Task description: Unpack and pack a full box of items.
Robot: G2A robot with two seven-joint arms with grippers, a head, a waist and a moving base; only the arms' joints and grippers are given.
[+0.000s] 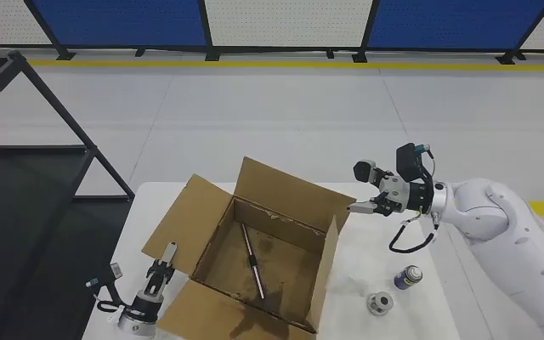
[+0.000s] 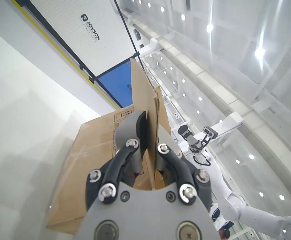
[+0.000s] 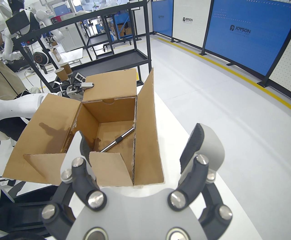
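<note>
Pinching box flap [image 2: 145, 91], L gripper [image 2: 151, 124] is clamped shut; R gripper [image 3: 138, 133] spread. Flap may be torn if yanked.

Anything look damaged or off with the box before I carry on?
Yes. The cardboard box has dark stains on its floor and one open flap, and its rim edges look ragged. A metal rod lies aslant inside.

I'm driving this from afar, in an industrial robotics lab. Ahead of the jaws of the right gripper [image 3: 138, 131] stand blue and white partition panels [image 3: 238, 38] (pegboard-dotted), a yellow floor line [image 3: 213, 60], black steel racks [image 3: 122, 59] and other white robots [image 3: 18, 21]. Above the left gripper [image 2: 151, 127] are factory ceiling lights [image 2: 259, 52].
</note>
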